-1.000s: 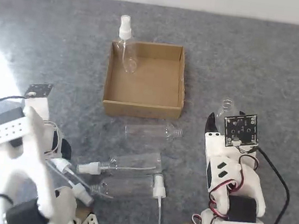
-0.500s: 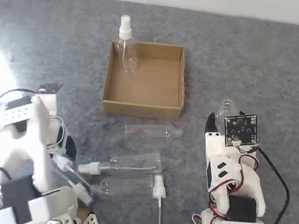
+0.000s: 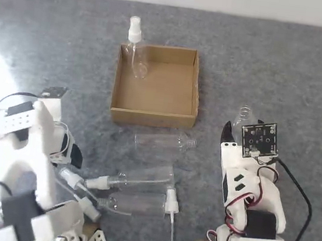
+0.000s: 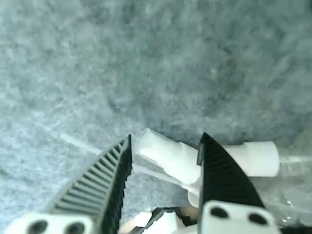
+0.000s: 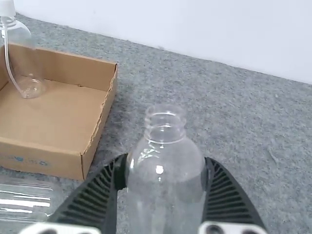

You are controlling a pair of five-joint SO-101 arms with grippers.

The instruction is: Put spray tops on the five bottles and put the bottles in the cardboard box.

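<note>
Currently, right gripper (image 5: pixel 165 163) clasping an upright bottle (image 5: pixel 163 146), left gripper (image 4: pixel 165 139) gaping wide, spray top (image 4: pixel 170 157) lying between its jaws.

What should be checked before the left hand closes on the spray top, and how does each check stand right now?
1. Left hand open wide enough: ok, its fingers stand on either side of the spray top.
2. Spray top gripped: not ok, the hand has not closed on it.
3. Spray top free of the neighbouring top: cannot tell.
4. Right hand gripping the bottle: ok, its fingers press both sides.
5. Bottle upright with its neck open: ok.
6. Box has room: ok, one capped bottle stands in a corner.
</note>
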